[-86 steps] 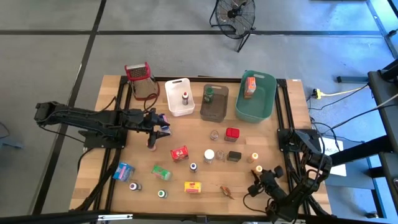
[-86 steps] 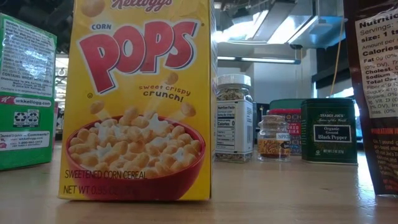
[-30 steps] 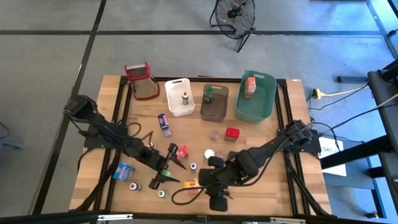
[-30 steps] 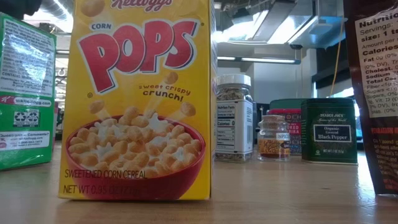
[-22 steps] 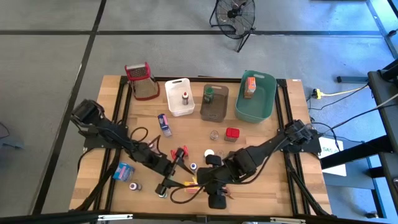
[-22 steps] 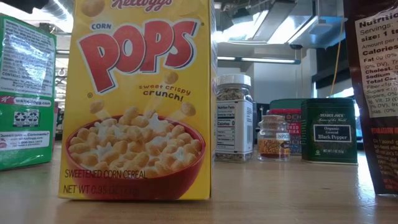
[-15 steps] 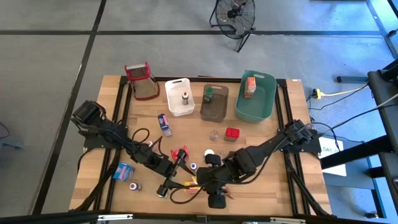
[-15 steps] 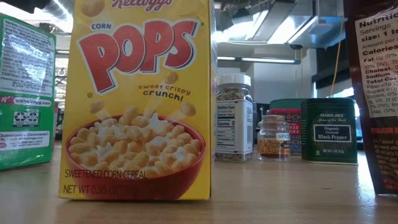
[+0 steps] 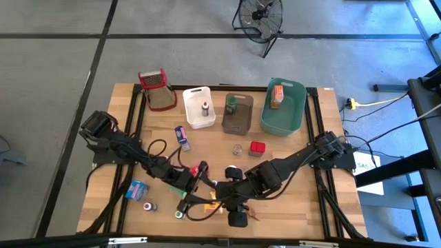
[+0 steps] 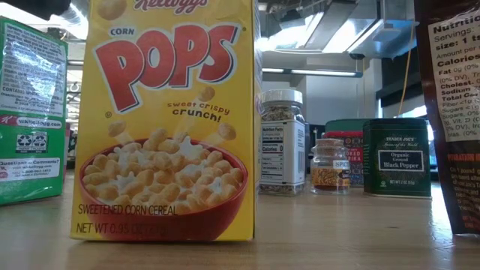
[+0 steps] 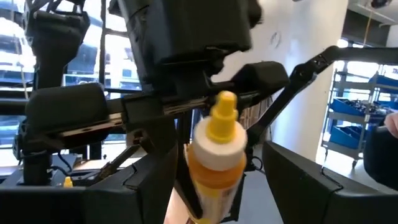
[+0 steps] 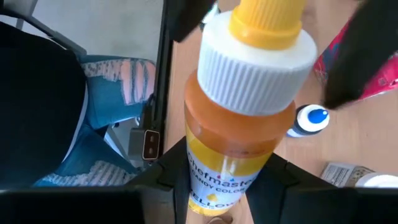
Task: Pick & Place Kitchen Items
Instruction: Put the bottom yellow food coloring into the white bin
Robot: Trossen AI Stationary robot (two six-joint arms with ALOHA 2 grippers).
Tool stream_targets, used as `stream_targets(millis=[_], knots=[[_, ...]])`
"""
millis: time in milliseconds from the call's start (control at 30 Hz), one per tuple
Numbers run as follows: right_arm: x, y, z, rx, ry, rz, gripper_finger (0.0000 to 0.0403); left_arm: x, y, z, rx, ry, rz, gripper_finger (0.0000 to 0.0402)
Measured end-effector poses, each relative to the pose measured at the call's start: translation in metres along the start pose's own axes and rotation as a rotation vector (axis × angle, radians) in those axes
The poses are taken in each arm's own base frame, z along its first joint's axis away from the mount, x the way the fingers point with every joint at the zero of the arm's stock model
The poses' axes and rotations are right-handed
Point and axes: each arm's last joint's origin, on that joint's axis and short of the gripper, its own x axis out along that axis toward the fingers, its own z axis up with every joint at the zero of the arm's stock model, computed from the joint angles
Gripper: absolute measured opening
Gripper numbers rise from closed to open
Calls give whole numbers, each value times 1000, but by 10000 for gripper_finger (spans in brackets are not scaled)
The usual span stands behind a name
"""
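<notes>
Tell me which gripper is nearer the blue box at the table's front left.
Left. The left gripper sits a short way to the right of the blue box; the right gripper, holding a yellow bottle, is just beyond it, farther off.

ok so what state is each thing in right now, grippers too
yellow bottle: capped, held
right gripper: shut on yellow bottle
left gripper: open, beside the bottle
cereal box: upright
green tub: holds an orange box
</notes>
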Motion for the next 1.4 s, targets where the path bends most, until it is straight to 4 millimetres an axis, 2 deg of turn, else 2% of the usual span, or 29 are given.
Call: stream_targets(millis=[467,800,967,1400], knots=[[0,-3,2,3,-5,-2,119,8,1,11,-6,-52,4,230],[0,-5,3,6,-7,-5,119,9,2,2,-2,-17,13,232],[0,-6,3,6,-5,-6,119,16,3,-4,-3,-8,13,232],[-1,-5,3,5,-7,-1,119,18,3,-3,-2,-7,11,232]])
